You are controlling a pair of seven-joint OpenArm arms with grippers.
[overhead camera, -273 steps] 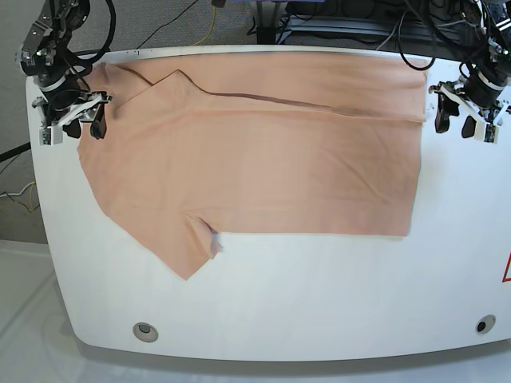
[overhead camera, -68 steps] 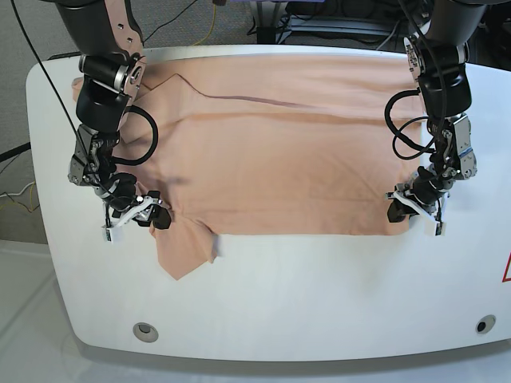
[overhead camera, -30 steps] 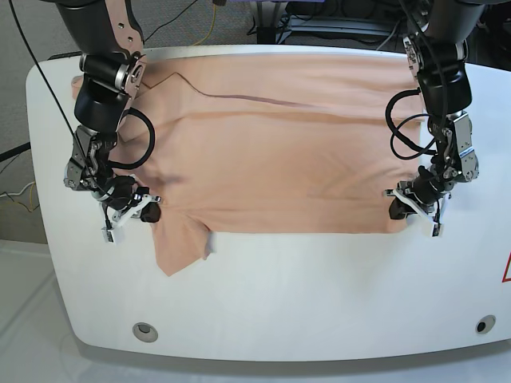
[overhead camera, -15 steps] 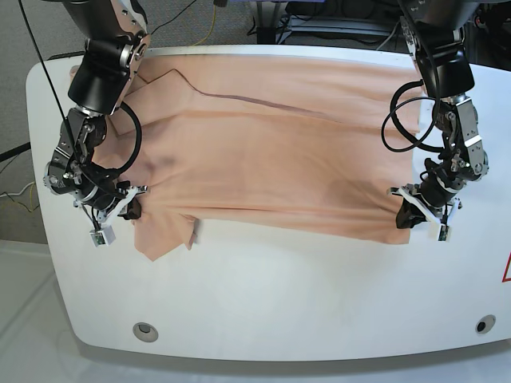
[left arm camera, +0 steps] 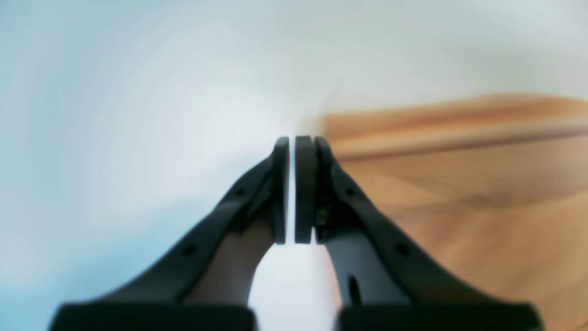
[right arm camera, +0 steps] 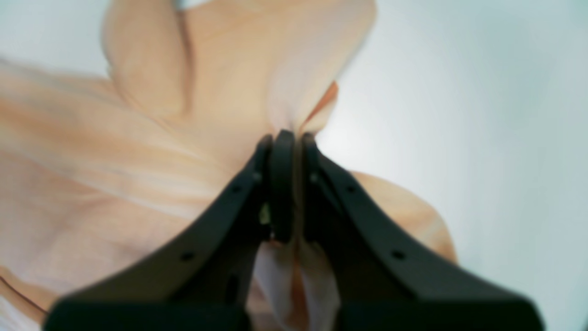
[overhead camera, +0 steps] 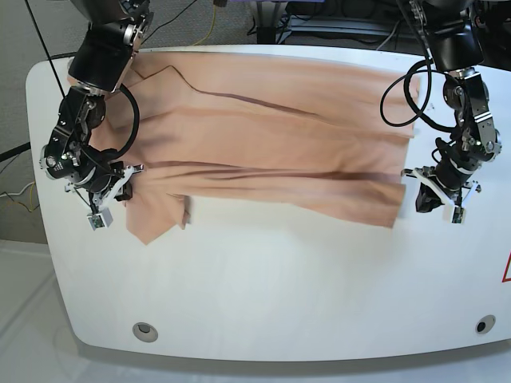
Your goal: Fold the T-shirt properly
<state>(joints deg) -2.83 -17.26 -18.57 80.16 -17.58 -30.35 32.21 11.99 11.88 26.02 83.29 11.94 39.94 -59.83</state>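
The peach T-shirt (overhead camera: 263,136) lies across the far half of the white table (overhead camera: 279,287), its near edge raised and creased. My right gripper (overhead camera: 121,189), on the base view's left, is shut on the shirt beside the near sleeve. The right wrist view shows cloth (right arm camera: 138,161) pinched between its pads (right arm camera: 282,184). My left gripper (overhead camera: 423,201), on the base view's right, stands just past the shirt's near right corner. In the left wrist view it (left arm camera: 291,140) is shut with only a white slit between the pads, and the shirt (left arm camera: 459,184) lies beside it, blurred.
Two round holes sit near the table's front edge, one at the left (overhead camera: 144,330) and one at the right (overhead camera: 485,325). A red mark (overhead camera: 506,270) shows at the right edge. Cables and dark gear lie behind the table (overhead camera: 319,20).
The right gripper has drawn the shirt's sleeve side up and back. The left gripper has moved right and back, and the shirt's near right corner now lies apart from it.
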